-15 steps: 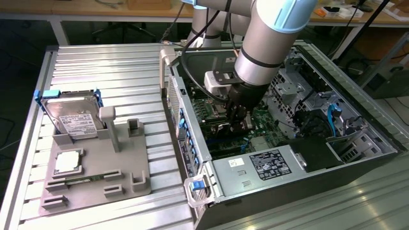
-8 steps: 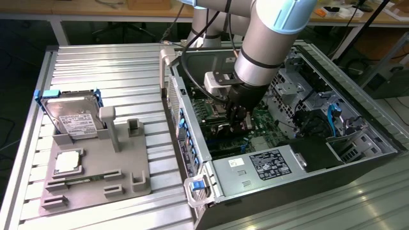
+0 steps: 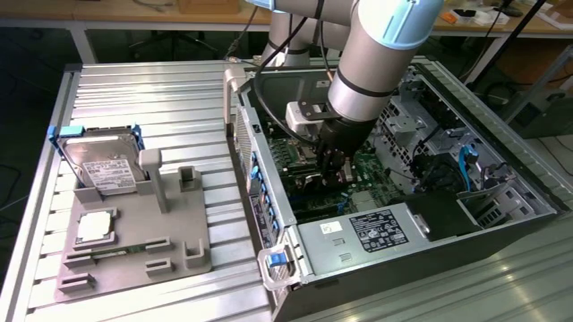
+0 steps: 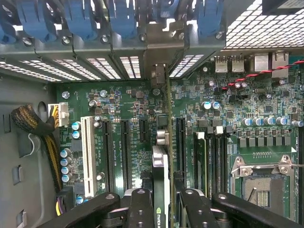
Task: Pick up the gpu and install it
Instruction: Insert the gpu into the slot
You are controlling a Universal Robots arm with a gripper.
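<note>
Slatted bench [image 3: 170,100] | gripper [image 4: 160,202] clamps gpu [image 4: 160,166] edge-on over motherboard [image 4: 228,123] | hard drive [image 3: 106,166] left

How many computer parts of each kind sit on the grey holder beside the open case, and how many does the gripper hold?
Hard drive: 1
Processor chip: 1
Memory stick: 1
gpu, held by the gripper: 1
Total: 4

Inside the computer case [image 3: 268,201], blue slot latches [image 4: 121,21] and upright expansion slots [image 4: 124,149] crowd the claw [image 4: 161,202].
</note>
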